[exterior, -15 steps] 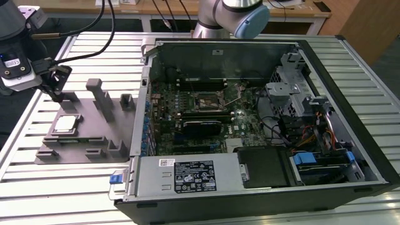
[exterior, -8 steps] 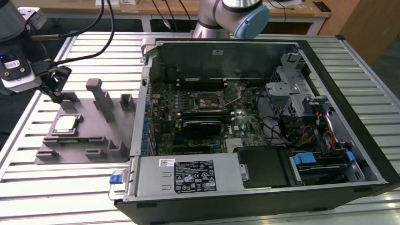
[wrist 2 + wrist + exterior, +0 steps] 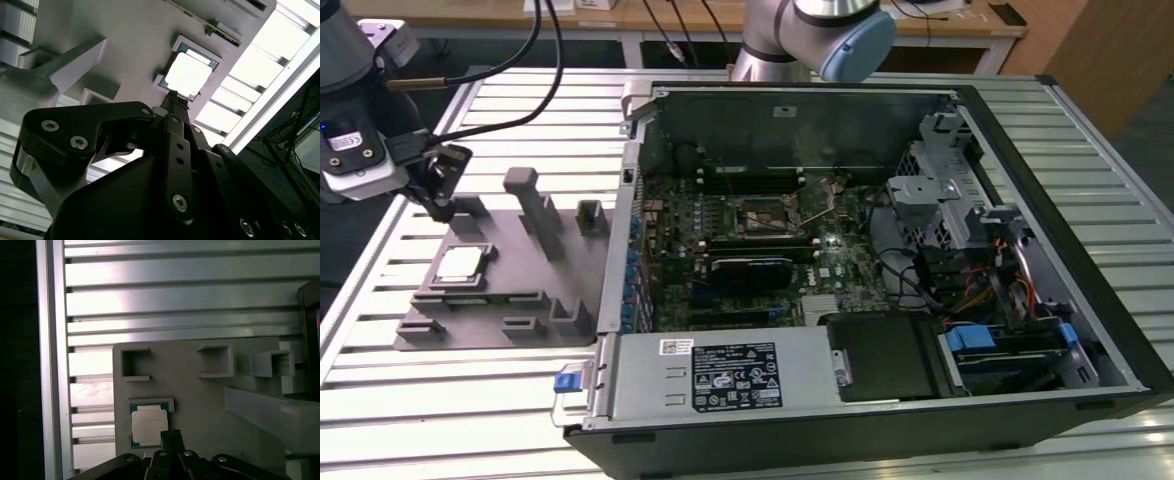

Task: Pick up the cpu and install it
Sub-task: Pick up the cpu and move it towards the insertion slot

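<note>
The cpu is a small silver square with a blue-green rim, lying flat in a recess of the grey holder plate on the exterior view's left. My gripper hangs above the plate's far end, a short way beyond the cpu and apart from it. In both wrist views the black fingers meet at the tip with nothing between them. In the second wrist view the gripper points toward the cpu. In the first wrist view the gripper sits at the edge of the cpu.
An open computer case lies to the exterior view's right, its motherboard socket exposed. A grey box with a white label fills its near corner. Tall posts rise from the holder plate. The ribbed metal table lies beneath.
</note>
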Robot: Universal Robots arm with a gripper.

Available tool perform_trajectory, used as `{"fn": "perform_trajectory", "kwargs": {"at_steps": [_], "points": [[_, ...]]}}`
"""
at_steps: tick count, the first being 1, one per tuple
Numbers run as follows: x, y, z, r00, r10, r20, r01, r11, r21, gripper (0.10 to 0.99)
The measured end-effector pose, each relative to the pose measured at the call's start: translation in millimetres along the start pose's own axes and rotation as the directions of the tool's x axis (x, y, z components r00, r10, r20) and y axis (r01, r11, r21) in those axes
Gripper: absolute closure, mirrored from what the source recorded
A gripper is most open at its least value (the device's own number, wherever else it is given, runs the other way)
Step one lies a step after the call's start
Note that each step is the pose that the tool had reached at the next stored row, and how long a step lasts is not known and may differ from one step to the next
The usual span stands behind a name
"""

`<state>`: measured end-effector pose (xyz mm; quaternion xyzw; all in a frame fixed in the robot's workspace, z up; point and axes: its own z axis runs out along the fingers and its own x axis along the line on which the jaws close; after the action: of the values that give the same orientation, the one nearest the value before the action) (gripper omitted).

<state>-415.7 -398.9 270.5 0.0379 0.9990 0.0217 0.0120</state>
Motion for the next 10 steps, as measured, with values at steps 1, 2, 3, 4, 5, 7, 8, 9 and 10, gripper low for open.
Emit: {"fn": "perform_trajectory", "kwargs": {"at_steps": [1, 2, 3, 4, 5, 7, 8, 9, 10], "points": [[0.3, 0.0, 0.4, 1.0000, 0.000, -0.0001, 0.000, 1.0000, 0.000, 0.980], [0.5, -0.1, 0.8, 1.0000, 0.000, -0.0002, 0.000, 1.0000, 0.000, 0.980], [0.8, -0.1, 1.4, 1.0000, 0.000, -0.0001, 0.000, 1.0000, 0.000, 0.980], [1.0, -0.2, 1.8, 1.0000, 0.000, -0.0001, 0.000, 1.0000, 0.000, 0.980], [1.2, -0.2, 2.3, 1.0000, 0.000, -0.0001, 0.000, 1.0000, 0.000, 0.980], [1.6, -0.3, 3.3, 1.0000, 0.000, 0.0000, 0.000, 1.0000, 0.000, 0.980], [1.9, -0.3, 3.9, 1.0000, 0.000, 0.0000, 0.000, 1.0000, 0.000, 0.980], [2.3, -0.3, 4.6, 1.0000, 0.000, -0.0001, 0.000, 1.0000, 0.000, 0.980], [2.7, -0.4, 5.6, 1.0000, 0.000, 0.0000, 0.000, 1.0000, 0.000, 0.980]]}}
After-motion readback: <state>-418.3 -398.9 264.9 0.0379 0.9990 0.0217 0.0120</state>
